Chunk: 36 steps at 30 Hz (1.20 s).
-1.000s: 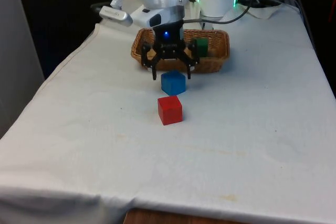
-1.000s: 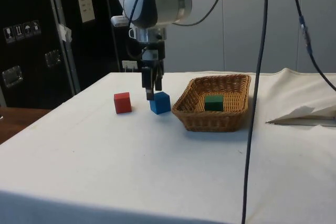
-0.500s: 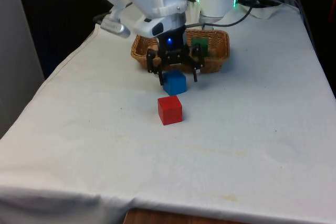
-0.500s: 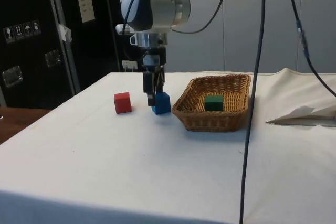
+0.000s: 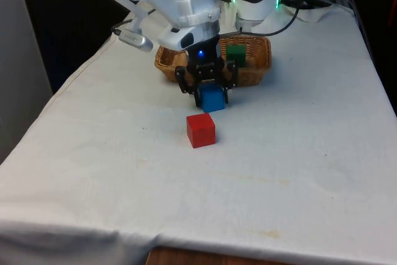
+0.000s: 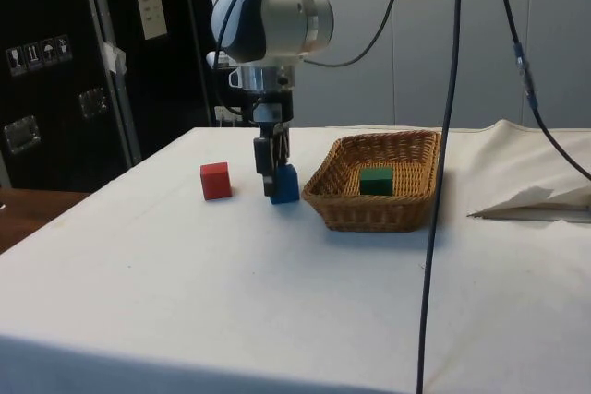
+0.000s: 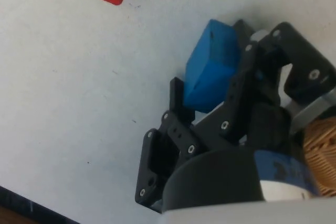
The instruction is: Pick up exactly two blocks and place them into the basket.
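On white cloth [image 5: 298, 153], jaws clamp the blue block [image 5: 212, 98].

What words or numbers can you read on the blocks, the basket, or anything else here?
Blue block, red block, green block: no writing.
Basket: no writing.
White sheet on the dark cabinet: printed lines, too small to read.
Small white stickers on the cabinet: symbols, too small to read.
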{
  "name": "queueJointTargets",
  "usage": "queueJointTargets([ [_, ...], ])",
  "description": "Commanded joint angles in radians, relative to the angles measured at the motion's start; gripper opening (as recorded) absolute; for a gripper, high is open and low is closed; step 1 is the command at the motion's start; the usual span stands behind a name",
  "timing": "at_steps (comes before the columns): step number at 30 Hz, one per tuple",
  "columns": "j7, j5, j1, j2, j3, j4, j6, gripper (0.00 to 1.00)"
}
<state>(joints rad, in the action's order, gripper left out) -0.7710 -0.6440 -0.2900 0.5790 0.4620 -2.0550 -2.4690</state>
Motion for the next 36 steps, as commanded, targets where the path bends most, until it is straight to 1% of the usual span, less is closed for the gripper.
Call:
queueJointTargets([
  [1, -0.008, -0.008, 0.006, 0.002, -0.007, 0.003, 0.003, 0.35],
  [3, -0.009, -0.009, 0.006, 0.002, -0.008, 0.003, 0.002, 0.17],
  [5, -0.01, -0.009, 0.006, 0.002, -0.008, 0.004, 0.001, 0.12],
  [8, -0.011, -0.009, 0.007, 0.002, -0.008, 0.004, 0.001, 0.11],
  [9, -0.002, 0.0, 0.0, -0.001, 0.0, 0.004, 0.001, 0.11],
  [10, -0.011, -0.01, 0.007, 0.002, -0.008, 0.004, 0.001, 0.11],
  [12, -0.011, -0.009, 0.007, 0.003, -0.008, 0.004, 0.001, 0.11],
  [13, -0.008, -0.003, 0.004, -0.004, -0.004, 0.004, 0.006, 0.11],
  [14, -0.004, 0.009, -0.002, -0.018, 0.006, 0.002, 0.015, 0.11],
  [17, -0.004, 0.021, -0.009, -0.039, 0.018, -0.003, 0.027, 0.11],
  [18, -0.01, 0.004, -0.001, -0.018, 0.006, 0.007, 0.014, 0.11],
  [19, -0.004, 0.025, -0.011, -0.046, 0.02, -0.005, 0.031, 0.11],
  [23, -0.004, 0.044, -0.014, -0.088, 0.031, -0.032, 0.041, 0.11],
  [24, -0.005, 0.057, -0.014, -0.116, 0.035, -0.053, 0.042, 0.07],
  [25, -0.006, 0.064, -0.014, -0.129, 0.036, -0.063, 0.041, 0.02],
  [26, -0.006, 0.07, -0.013, -0.142, 0.036, -0.073, 0.04, 0.01],
  [27, -0.011, 0.056, -0.005, -0.131, 0.026, -0.063, 0.041, 0.01],
  [28, -0.006, 0.078, -0.013, -0.158, 0.038, -0.084, 0.04, 0.01],
  [30, -0.004, 0.099, -0.012, -0.2, 0.043, -0.116, 0.04, 0.01],
  [35, -0.004, 0.135, -0.012, -0.27, 0.054, -0.168, 0.039, 0.01],
  [36, -0.011, 0.12, -0.005, -0.261, 0.045, -0.159, 0.041, 0.01],
])
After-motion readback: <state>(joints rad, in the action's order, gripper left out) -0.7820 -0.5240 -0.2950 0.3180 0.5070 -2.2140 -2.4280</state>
